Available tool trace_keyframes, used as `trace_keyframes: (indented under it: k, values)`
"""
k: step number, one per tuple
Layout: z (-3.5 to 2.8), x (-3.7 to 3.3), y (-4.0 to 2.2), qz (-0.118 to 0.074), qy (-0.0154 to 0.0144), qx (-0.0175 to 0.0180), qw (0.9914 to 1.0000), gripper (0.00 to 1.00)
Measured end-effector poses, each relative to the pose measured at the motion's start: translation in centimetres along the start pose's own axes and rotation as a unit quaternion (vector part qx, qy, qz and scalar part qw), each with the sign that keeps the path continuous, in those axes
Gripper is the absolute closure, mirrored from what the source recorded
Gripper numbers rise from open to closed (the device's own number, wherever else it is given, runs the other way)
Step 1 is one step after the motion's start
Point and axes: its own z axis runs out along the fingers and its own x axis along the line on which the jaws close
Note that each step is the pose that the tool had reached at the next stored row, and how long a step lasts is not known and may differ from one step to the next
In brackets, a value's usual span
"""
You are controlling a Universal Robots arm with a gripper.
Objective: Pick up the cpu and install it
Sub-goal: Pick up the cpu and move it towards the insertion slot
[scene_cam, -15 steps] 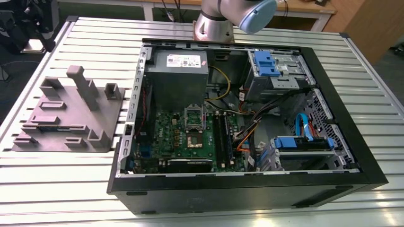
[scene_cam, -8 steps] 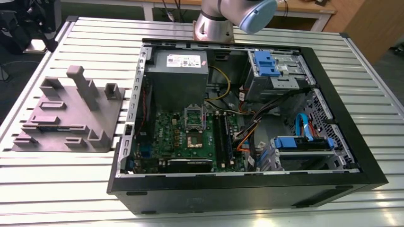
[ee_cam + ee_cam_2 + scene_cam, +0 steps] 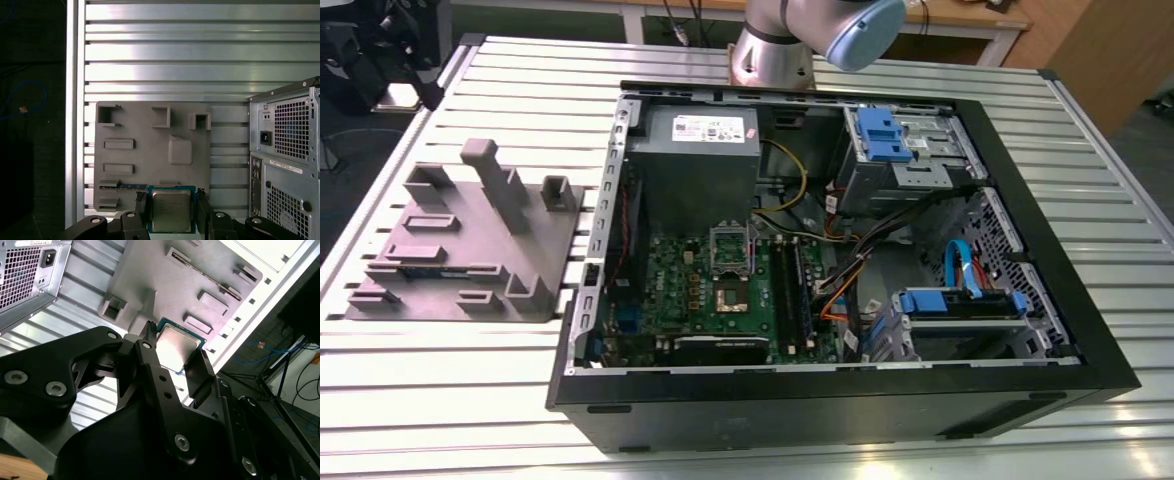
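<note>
- Second wrist view: gripper [image 3: 175, 343] clenched on the cpu [image 3: 181, 346], with a black finger [image 3: 150, 357] pressed against each of two opposite edges.
- Silvery metal top of the chip turned toward that camera, with a thin green rim around it.
- Same grasp in the first wrist view: cpu [image 3: 171, 211] pinched between the two fingers [image 3: 141, 206] of the gripper [image 3: 171, 199], metal top showing.
- Held up clear of the grey holder plate [image 3: 165, 280] [image 3: 145, 160], seen behind the chip in both wrist views.
- Raised blocks and slots on that plate, itself lying flat on the slatted aluminium table [image 3: 165, 50].
- Just beside the plate in the first wrist view, the vented back of the computer case [image 3: 285, 165].
- Exterior view: arm [image 3: 781, 45] standing at the far edge of the open computer case [image 3: 854, 405], beyond the big grey box with a white label [image 3: 698, 160].
- Green circuit board [image 3: 670, 270] flat on the case floor, with a shiny metal socket frame [image 3: 724, 295] with a dark centre in its middle.
- Holder plate [image 3: 454, 250] on the table [image 3: 480, 390] at the exterior view's left of the case, just beside it.
</note>
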Motion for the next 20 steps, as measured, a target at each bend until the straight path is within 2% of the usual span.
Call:
trace_keyframes:
  k: [20]
  values:
    - [0.0, -0.52, 0.01, 0.0, 0.0, 0.0, 1.0, 0.53]
